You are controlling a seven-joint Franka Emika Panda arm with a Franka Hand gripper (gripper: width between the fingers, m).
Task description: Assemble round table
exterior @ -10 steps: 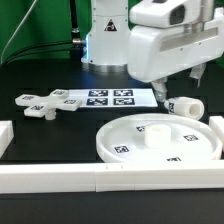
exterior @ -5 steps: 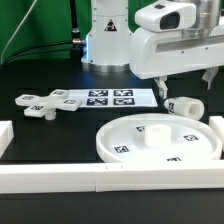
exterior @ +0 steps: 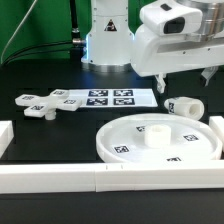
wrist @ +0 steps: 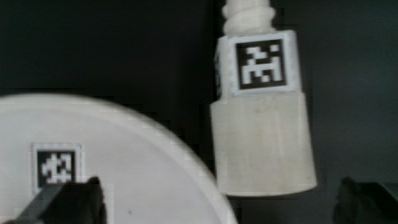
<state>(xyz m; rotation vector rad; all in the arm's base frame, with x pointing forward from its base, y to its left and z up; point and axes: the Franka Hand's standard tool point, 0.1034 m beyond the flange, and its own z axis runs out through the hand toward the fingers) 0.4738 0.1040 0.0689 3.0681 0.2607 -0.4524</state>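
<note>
The large round disc (exterior: 125, 140) with its raised hub (exterior: 155, 133) lies flat on the black table near the front. The thick cylindrical leg (exterior: 183, 106) lies on its side just behind the disc's rim, at the exterior view's right. My gripper (exterior: 180, 86) hangs open above the leg without touching it. In the wrist view the leg (wrist: 263, 130) with its marker and threaded end lies beside the disc's edge (wrist: 107, 150), and both dark fingertips (wrist: 68, 200) stand wide apart around them. The cross-shaped piece (exterior: 45, 102) rests at the exterior view's left.
The marker board (exterior: 110, 98) lies behind the disc, in front of the robot's base (exterior: 105, 45). Long white border bars run along the front (exterior: 100, 180), the exterior view's left (exterior: 5, 135) and right (exterior: 215, 125).
My hand has turned and shifted a little above the leg. The jaws stay open and the parts have not moved.
</note>
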